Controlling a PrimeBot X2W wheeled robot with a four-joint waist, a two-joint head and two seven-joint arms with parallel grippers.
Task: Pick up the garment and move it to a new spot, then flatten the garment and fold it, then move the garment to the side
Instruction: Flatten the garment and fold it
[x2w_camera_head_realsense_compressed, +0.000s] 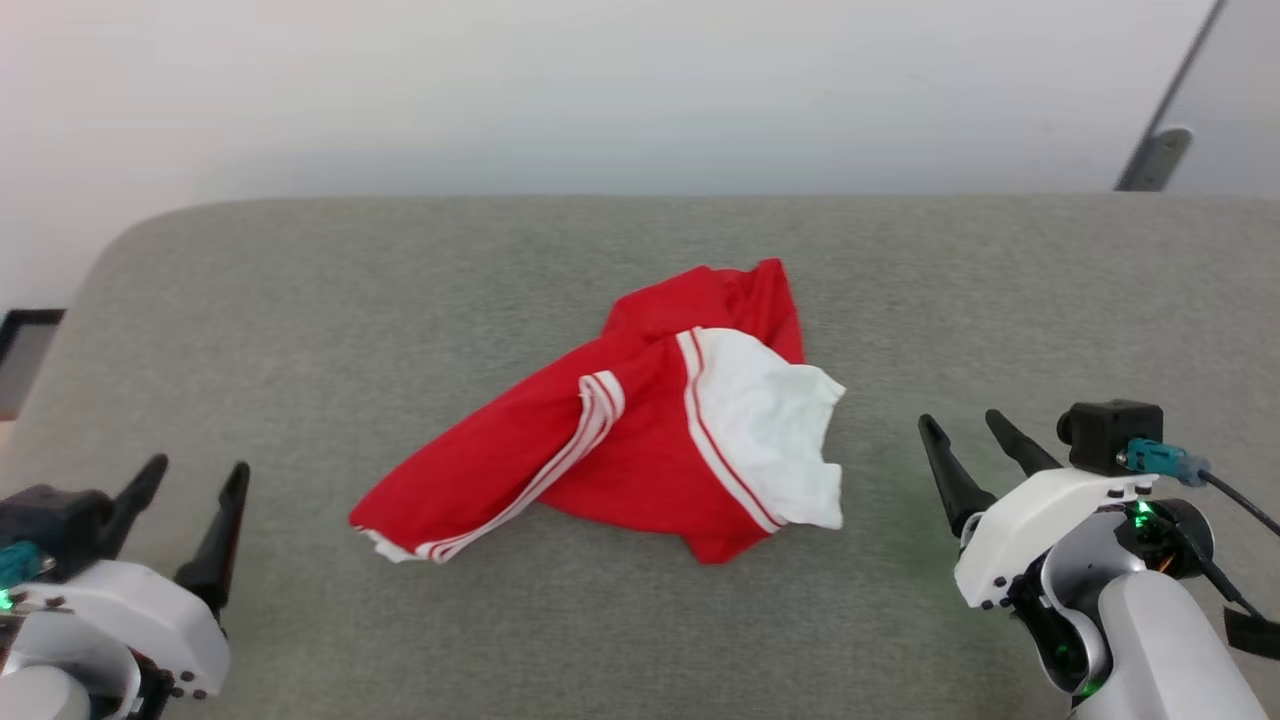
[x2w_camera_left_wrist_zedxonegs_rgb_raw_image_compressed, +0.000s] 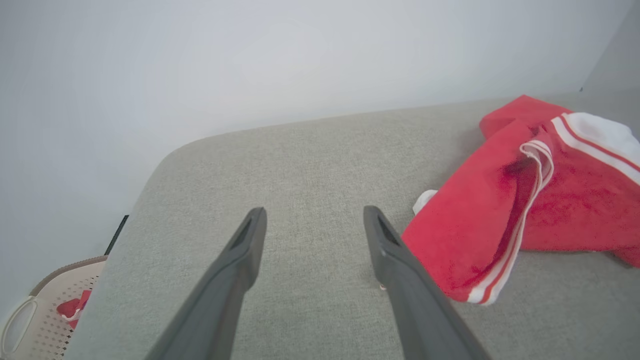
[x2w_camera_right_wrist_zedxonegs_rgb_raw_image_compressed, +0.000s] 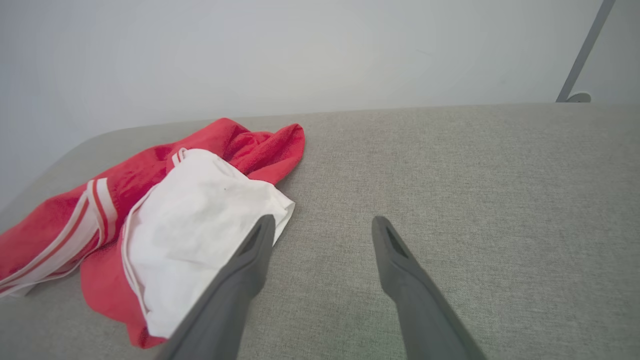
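**A:** How do the two tools stand, from where you are?

**B:** Both are spread wide and hold nothing. The left gripper (x2w_camera_head_realsense_compressed: 199, 466) sits at the near left corner, its long dark fingers tapering to blunt tips and well apart from each other. The right gripper (x2w_camera_head_realsense_compressed: 958, 420) is at the near right, with the same matte, wedge-shaped fingers rising from a smooth white shell.

**A:** And the garment?

**B:** The garment (x2w_camera_head_realsense_compressed: 640, 430) lies crumpled in the middle of the grey surface (x2w_camera_head_realsense_compressed: 300, 300), between the two grippers and touching neither. It is a soft red knit, bunched into loose folds. A white sleeve (x2w_camera_head_realsense_compressed: 775, 430) is flopped on top towards the right gripper, with red-and-white striped trim along its seam. A long red flap edged with the same stripes trails out towards the left gripper.

**A:** What is it lying on?

**B:** A flat pad of coarse woven grey cloth with rounded corners. Behind it is a plain pale wall (x2w_camera_head_realsense_compressed: 600, 90). Past the pad's left edge there is a pale perforated plastic basket (x2w_camera_left_wrist_zedxonegs_rgb_raw_image_compressed: 45, 310) with something red in it.
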